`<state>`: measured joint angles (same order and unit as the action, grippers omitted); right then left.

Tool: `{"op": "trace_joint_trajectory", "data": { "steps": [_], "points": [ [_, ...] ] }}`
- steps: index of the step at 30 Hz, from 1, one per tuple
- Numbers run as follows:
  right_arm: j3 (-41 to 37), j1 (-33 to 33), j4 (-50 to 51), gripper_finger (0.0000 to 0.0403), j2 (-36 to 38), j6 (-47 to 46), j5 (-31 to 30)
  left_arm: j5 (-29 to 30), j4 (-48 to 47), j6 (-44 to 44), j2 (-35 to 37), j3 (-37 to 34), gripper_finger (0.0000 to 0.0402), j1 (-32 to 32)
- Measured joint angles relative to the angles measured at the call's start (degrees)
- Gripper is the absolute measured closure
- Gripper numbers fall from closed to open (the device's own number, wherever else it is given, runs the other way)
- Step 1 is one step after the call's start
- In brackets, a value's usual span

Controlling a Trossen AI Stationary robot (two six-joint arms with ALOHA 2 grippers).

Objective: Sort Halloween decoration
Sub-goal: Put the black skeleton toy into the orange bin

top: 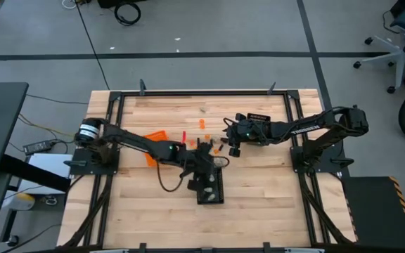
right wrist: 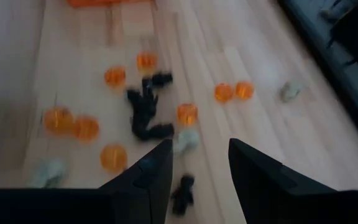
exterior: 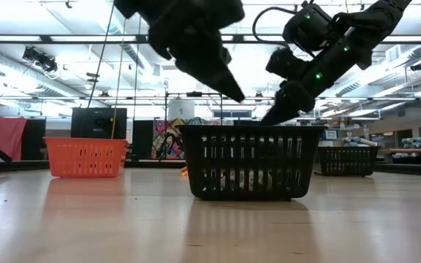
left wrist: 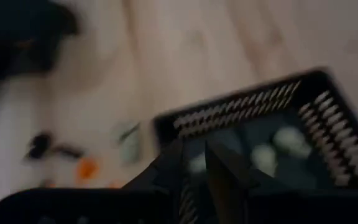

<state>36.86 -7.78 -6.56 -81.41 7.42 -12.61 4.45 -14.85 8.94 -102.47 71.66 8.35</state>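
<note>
Sorting of the Halloween decoration, mid-task. The left gripper (top: 204, 167) hangs at the far rim of the black mesh bin (top: 209, 188), which stands at the front centre of the wooden table (top: 259, 211); pale pieces (left wrist: 284, 140) already lie on the bin's floor. In the left wrist view its two fingers (left wrist: 219, 168) stand close together, only a narrow gap between them, and whether anything is pinched there cannot be told (the view is smeared). Judged from its place over the rim, this arm is at the drop-off step, or has just finished it.

The right gripper (right wrist: 197, 168) hovers over the unsorted pile with its jaws apart and nothing between them. The pile lies scattered on the table's middle: orange balls (right wrist: 114, 77), black pieces (right wrist: 143, 115) and pale grey-white pieces (right wrist: 185, 140). One pale piece sits just ahead of the right fingers, a black piece (right wrist: 183, 190) between them and lower in that view. The orange bin (top: 157, 144) stands beside the left arm; a second black bin (exterior: 346, 161) appears far off in the low view.

Next move, as a judgement: the right gripper must descend on a single piece without nudging its close neighbours, close on it, and carry it to the bin of matching colour.
</note>
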Motion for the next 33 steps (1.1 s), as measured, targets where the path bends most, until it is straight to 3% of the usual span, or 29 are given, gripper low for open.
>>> {"op": "trace_joint_trajectory", "data": {
  "steps": [9, 16, 20, 29, 33],
  "points": [
    [-1.58, -4.06, 1.82, 0.0243, -2.52, -6.94, 4.48, 0.62, -0.94, 4.60, 1.04, -0.15, 0.0326, -6.38],
    [-0.06, -5.92, 1.18, 0.0243, -9.26, -7.89, 5.15, 1.13, 13.84, 10.16, 4.19, -9.51, 0.0326, -5.40],
    [1.40, -5.98, 0.75, 0.0243, -11.53, -7.89, 5.13, 2.46, 16.23, 7.12, 5.66, -12.98, 0.0326, -8.14],
    [1.83, -5.93, 0.03, 0.0243, -8.50, -8.59, 4.71, 2.40, 15.57, -4.15, 5.55, -17.29, 0.0326, -16.47],
    [1.84, -5.87, -0.35, 0.0243, -8.48, -8.48, 4.71, -1.23, 15.44, -6.56, 4.25, -17.39, 0.0306, -17.87]
  ]
}}
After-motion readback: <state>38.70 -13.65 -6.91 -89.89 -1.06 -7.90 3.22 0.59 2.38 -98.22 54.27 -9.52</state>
